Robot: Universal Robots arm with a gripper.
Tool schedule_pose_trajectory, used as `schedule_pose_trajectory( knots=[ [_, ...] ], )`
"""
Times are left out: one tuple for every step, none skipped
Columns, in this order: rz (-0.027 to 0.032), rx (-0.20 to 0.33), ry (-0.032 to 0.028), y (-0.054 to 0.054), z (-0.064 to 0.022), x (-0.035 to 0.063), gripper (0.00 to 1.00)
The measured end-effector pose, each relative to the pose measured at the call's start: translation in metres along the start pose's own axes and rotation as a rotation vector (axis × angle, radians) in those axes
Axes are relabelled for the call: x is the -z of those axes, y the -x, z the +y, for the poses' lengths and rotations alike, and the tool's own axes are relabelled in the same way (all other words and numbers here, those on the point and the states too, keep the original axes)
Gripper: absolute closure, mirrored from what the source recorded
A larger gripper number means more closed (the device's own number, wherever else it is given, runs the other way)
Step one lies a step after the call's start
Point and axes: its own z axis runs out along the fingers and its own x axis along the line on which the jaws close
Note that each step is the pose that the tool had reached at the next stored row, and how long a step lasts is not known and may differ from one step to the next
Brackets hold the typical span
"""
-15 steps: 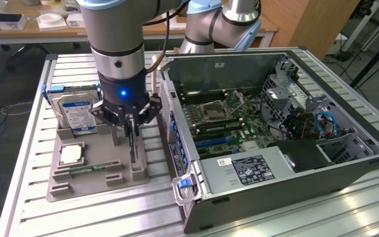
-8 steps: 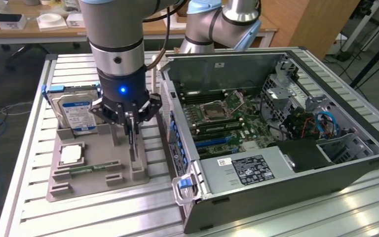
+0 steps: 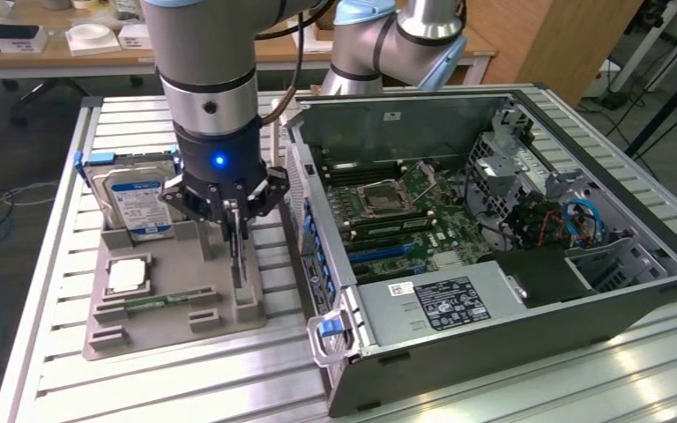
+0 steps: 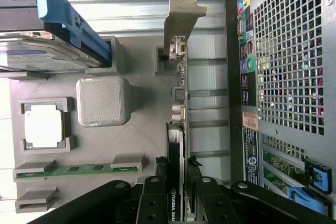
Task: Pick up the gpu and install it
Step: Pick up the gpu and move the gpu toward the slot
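The gpu (image 3: 237, 264) stands on its edge in a slot of the grey holder tray (image 3: 168, 326), on the side nearest the computer case. In the wrist view the gpu (image 4: 178, 98) is a thin dark card seen edge-on, with its silver end bracket (image 4: 184, 14) at the far end. My gripper (image 3: 235, 231) has come straight down over it. The black fingers (image 4: 157, 192) are on both sides of the card's near end, and my gripper (image 4: 177, 187) is opening around the gpu. The card still sits in its slot.
The tray also holds a hard drive (image 3: 137, 198) with a blue-white label, a square silver processor (image 3: 127, 275) and a green memory stick (image 3: 156, 302). The open computer case (image 3: 621, 300) lies close by on the exterior view's right, motherboard (image 3: 409, 220) exposed. A second arm (image 3: 398, 44) stands behind.
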Motion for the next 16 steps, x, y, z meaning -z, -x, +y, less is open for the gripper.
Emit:
schedule_pose_trajectory(
  knots=[
    [0.0, 0.0, 0.0, 0.0, 0.0, 0.0, 0.74],
    [0.0, 0.0, 0.0, 0.0, 0.0, 0.0001, 0.74],
    [0.0003, 0.0, -0.0003, 0.0, 0.0, 0.0007, 0.74],
    [0.0003, 0.0, -0.0002, 0.0, 0.0001, 0.0019, 0.74],
    [0.0001, 0.0, 0.0013, 0.0, 0.0002, 0.0034, 0.74],
    [0.0003, 0.0, 0.0048, 0.0, 0.0003, 0.0053, 0.74],
    [0.0008, 0.0, 0.0095, 0.0, 0.0003, 0.007, 0.74],
    [0.0013, -0.001, 0.0175, 0.0, 0.0003, 0.0079, 0.74],
    [0.002, -0.001, 0.0285, 0.0, 0.0004, 0.0083, 0.74],
    [0.0031, -0.001, 0.0438, 0.0, 0.0004, 0.0084, 0.74],
    [0.0045, -0.002, 0.0609, 0.0, 0.0004, 0.0084, 0.74],
    [0.0054, -0.002, 0.0744, 0.0, 0.0004, 0.0088, 0.74],
    [0.0058, -0.002, 0.0772, 0.0, 0.0005, 0.0111, 0.74],
    [0.0058, -0.002, 0.0772, 0.0, 0.0007, 0.0149, 0.74],
    [0.0057, -0.002, 0.0774, 0.0, 0.0008, 0.0183, 0.74],
    [0.0058, -0.002, 0.0774, 0.001, 0.001, 0.0212, 0.74]
  ],
)
